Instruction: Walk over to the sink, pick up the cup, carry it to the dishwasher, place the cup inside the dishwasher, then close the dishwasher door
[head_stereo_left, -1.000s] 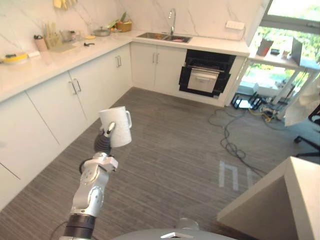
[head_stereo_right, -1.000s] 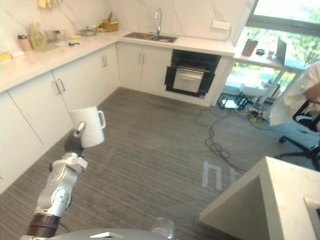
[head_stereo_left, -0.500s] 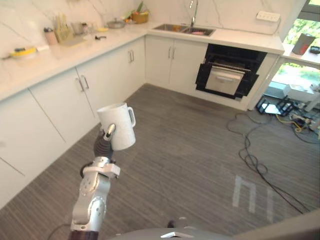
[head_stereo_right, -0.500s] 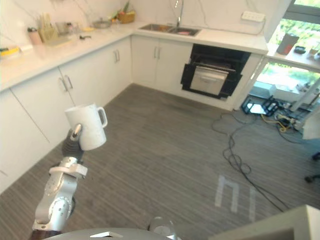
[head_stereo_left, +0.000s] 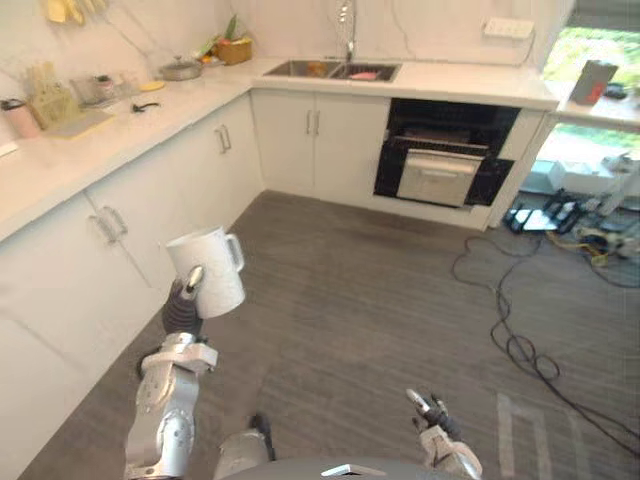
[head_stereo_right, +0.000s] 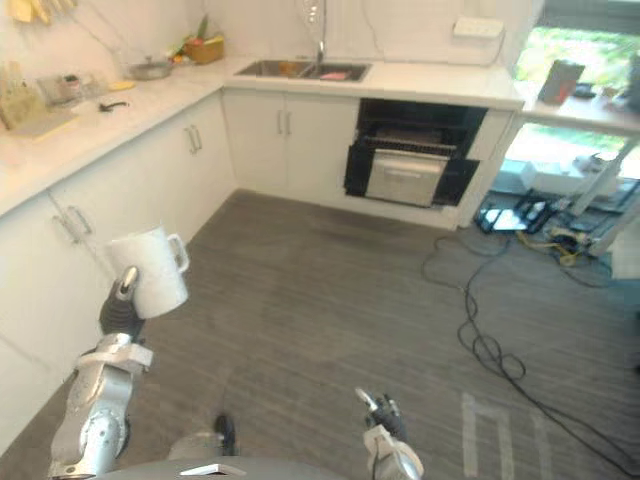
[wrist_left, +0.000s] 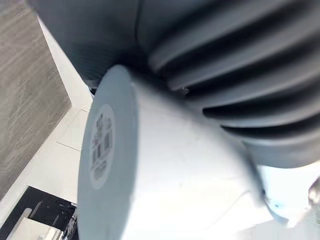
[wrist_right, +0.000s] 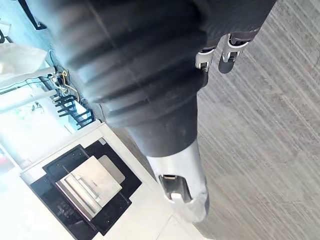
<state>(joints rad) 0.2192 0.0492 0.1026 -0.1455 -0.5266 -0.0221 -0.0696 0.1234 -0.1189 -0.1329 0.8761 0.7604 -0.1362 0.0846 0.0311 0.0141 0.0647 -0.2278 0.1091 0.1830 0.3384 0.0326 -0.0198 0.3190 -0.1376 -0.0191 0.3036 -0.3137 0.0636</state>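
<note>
Fingers (wrist_right: 202, 58) of the right hand (head_stereo_left: 432, 415) hung loose and nearly straight, low and close to the body, with nothing in them. A little farther out, the left hand (head_stereo_left: 183, 305) was raised over the floor with its fingers (head_stereo_left: 193, 281) curled round the cup (head_stereo_left: 208, 283), gripping it low on its side. The cup was plain white and glossy, held mouth up with a slight tilt, its single loop handle turned toward the robot's right. In the left wrist view its flat base carried a round label (wrist_left: 101, 150) with a barcode.

Below lay a grey floor (head_stereo_left: 360, 300) with fine stripes, bearing a pale marking (head_stereo_left: 520, 440) near the right and loops of black cable (head_stereo_left: 510, 330) farther back. White cabinets (head_stereo_left: 120, 220) ran along the left under a pale worktop (head_stereo_left: 130, 120) and turned the corner along the far wall.

At that far wall stood one dishwasher (head_stereo_left: 440, 160), black-framed, its silver door panel leaning out from the opening. Well apart from the cup, left of the dishwasher, the sink (head_stereo_left: 335, 70) showed two basins beneath one tap (head_stereo_left: 347, 20). One pan (head_stereo_left: 180, 70) and one basket (head_stereo_left: 235, 50) sat in the worktop's corner.
</note>
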